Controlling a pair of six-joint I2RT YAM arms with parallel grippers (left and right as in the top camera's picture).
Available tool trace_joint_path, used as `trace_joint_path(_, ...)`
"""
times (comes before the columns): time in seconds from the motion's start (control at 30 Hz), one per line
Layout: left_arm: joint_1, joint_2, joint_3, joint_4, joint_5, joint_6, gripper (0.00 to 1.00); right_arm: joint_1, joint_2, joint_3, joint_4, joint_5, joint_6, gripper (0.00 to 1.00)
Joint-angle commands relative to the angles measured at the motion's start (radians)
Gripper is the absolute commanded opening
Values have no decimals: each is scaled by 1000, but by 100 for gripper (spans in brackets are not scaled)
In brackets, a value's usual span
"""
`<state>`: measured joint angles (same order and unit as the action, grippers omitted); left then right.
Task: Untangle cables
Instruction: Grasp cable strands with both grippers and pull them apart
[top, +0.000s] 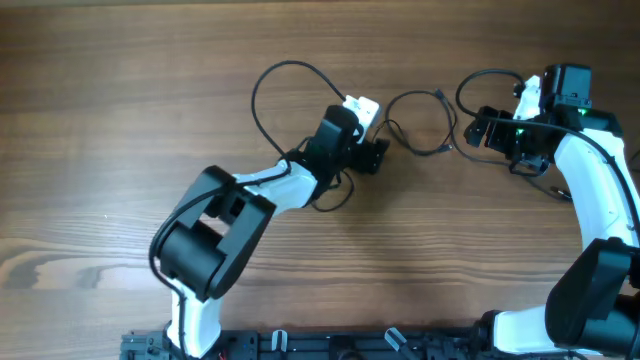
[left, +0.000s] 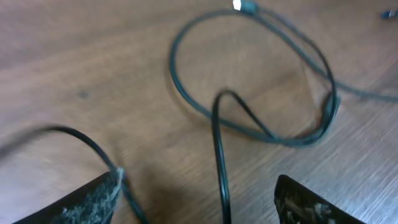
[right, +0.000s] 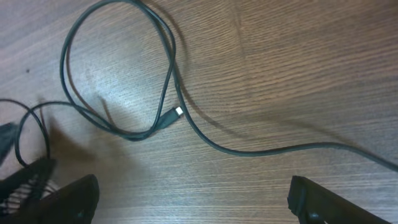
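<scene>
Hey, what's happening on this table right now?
Two robot arms are working on thin black cables looped on a wooden table. The left pincer hangs open over them with one strand running between its jaws, ungripped. The right pincer is open too, above a loop with a plug. Nothing is held.

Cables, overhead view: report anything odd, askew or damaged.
The cables lie in crossing loops on the table, with one strand humped up inside the open left gripper. No damage or spill shows.
</scene>
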<state>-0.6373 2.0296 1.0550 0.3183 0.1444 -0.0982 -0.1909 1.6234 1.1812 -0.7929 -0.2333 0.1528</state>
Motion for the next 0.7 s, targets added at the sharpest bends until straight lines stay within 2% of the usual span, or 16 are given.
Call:
trace_joint_path(0.0, -34, 43, 4, 8, 34, 37, 76, 2, 11, -10, 3, -23, -130, 100)
trace_joint_path(0.03, -43, 45, 4, 7, 34, 63, 68, 2, 11, -13, 6, -23, -168, 100)
trace_joint_path(0.13, -60, 46, 4, 7, 34, 125, 35, 2, 24, -25, 31, -20, -306, 100)
trace_joint_path(0.17, -61, 46, 4, 7, 34, 145, 22, 2, 32, -39, 54, -12, -342, 100)
trace_joint_path(0.2, -61, 46, 4, 3, 26, 151, 4, 2, 40, -52, 71, -2, -372, 100)
trace_joint_path(0.37, -23, 14, 4, -15, -72, 142, 4, 2, 117, -106, 129, 6, -481, 99)
trace_joint_path(0.47, 20, -60, 4, -48, -71, 142, 4, 2, 148, -106, 118, -21, -497, 94)
trace_joint_path(0.5, 46, -106, 4, -66, -71, 142, 4, 2, 151, -106, 118, -39, -541, 93)
trace_joint_path(0.67, 115, -240, 4, -132, -70, 109, 4, 2, 155, -126, 177, -19, -621, 93)
